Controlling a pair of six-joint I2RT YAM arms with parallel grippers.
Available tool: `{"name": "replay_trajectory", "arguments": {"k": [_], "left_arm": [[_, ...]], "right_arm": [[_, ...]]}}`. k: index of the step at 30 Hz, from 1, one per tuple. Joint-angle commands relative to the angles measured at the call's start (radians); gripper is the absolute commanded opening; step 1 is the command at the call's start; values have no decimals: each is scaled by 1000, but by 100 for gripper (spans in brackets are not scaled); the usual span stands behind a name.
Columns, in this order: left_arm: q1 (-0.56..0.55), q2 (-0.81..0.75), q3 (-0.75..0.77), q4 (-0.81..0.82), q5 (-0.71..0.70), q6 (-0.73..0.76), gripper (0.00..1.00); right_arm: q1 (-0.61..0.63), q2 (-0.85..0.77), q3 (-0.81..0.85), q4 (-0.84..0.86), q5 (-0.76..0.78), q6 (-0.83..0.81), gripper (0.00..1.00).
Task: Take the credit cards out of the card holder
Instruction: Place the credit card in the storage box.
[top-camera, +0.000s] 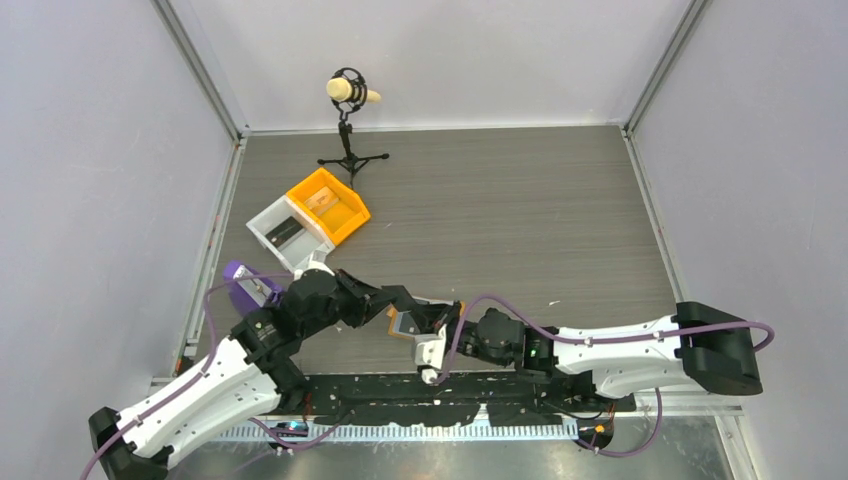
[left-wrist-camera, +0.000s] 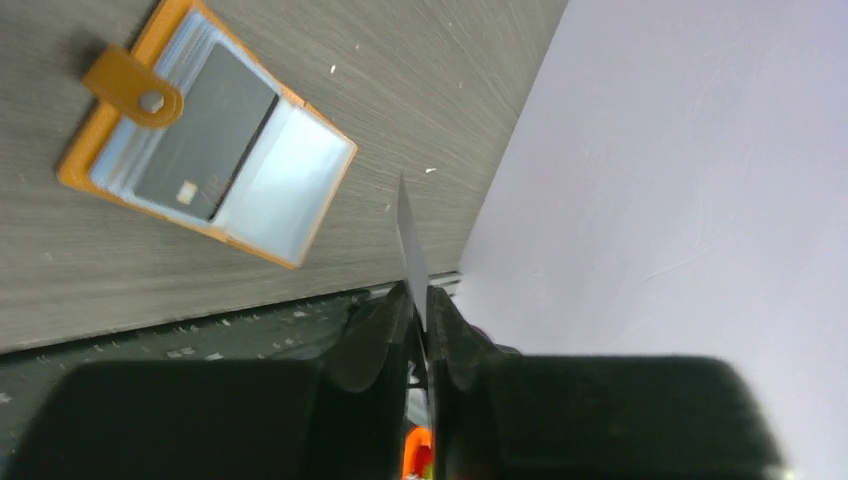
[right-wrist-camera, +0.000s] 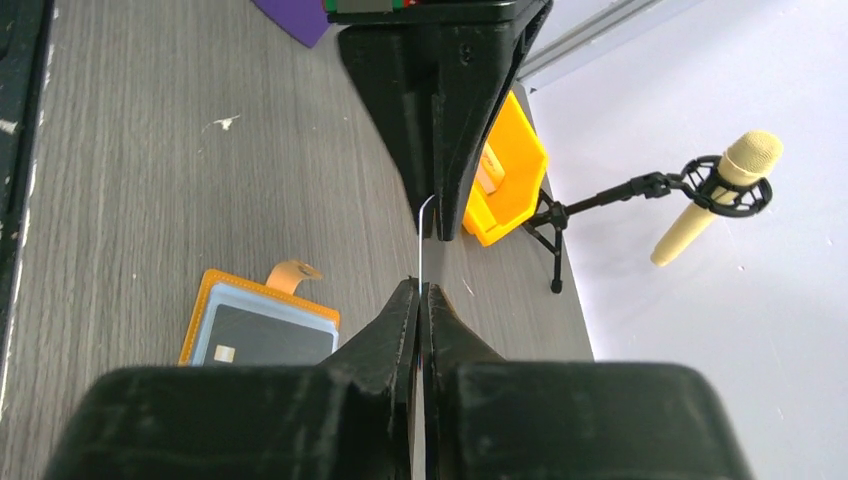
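Right gripper (right-wrist-camera: 420, 290), black fingers clenched on one end of a thin dark-grey credit card (right-wrist-camera: 420, 250), seen edge-on & held up off the grey wood-grain desk (top-camera: 520, 220). Left gripper (left-wrist-camera: 418, 295) pinches the same card's other end. Flat orange-tan bifold card holder (left-wrist-camera: 290, 190) lies open nr desk's near edge, just L of centre, below both grippers, w/ a 2nd dark card (left-wrist-camera: 205, 135) tucked in its blue-grey pockets.
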Motion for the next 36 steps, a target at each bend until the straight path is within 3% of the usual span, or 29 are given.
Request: {"name": "replay_trajectory", "arguments": {"k": [1,6,8,12,18,25,32,36], "left_arm": [[-3,-30,-26,127,-55,138,25],[-3,-113,-34,161,-171,434,65],[-3,-144,-30,169,-181,568,72],[-3,-179,2,119,-157,805,72],[-3,-149,69,96,-23,1008,69],[-3,-104,77,147,116,1061,67],[-3,-64,107,178,215,1093,65],[-3,-3,214,68,260,1213,65]], "right_arm": [[4,-31,2,85,49,128,5],[-37,-126,35,-66,52,361,5],[-81,-177,47,-161,8,507,5],[-202,-284,55,-289,-130,702,5],[-406,-375,125,-440,-437,947,5],[-523,-425,99,-383,-610,1177,5],[-580,-420,113,-403,-698,1202,5],[-582,-348,198,-596,-814,1071,5]]}}
